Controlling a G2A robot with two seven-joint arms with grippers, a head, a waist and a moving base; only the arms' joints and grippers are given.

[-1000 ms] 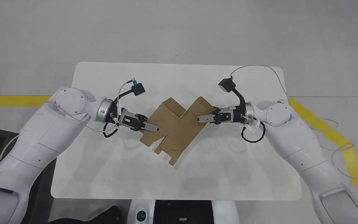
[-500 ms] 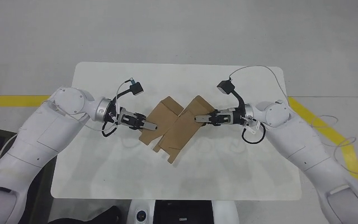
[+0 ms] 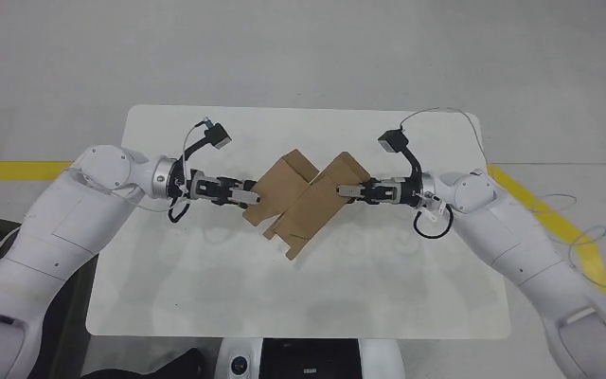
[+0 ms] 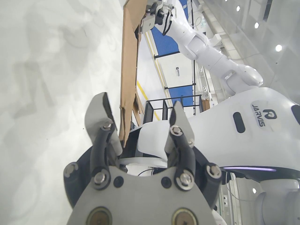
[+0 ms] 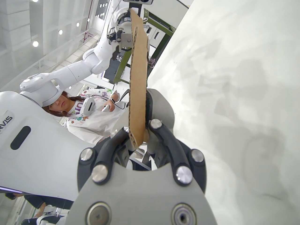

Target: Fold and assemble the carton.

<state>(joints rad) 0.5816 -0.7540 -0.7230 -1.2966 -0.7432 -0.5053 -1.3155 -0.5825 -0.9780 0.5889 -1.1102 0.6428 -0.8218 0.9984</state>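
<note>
Carton [image 3: 301,204], a light flattened cardboard blank at the centre of the top view over the table [image 3: 189,284], likely stiff across panels but weak at creases, is best held by its edges: the right gripper [image 3: 343,189] clamps one, while the left gripper [image 4: 140,101] gapes around the other.

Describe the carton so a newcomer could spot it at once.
Look at the middle of the white table. The carton is a flattened brown cardboard piece with flaps, between the left gripper and the right gripper, the only brown thing there.
</note>
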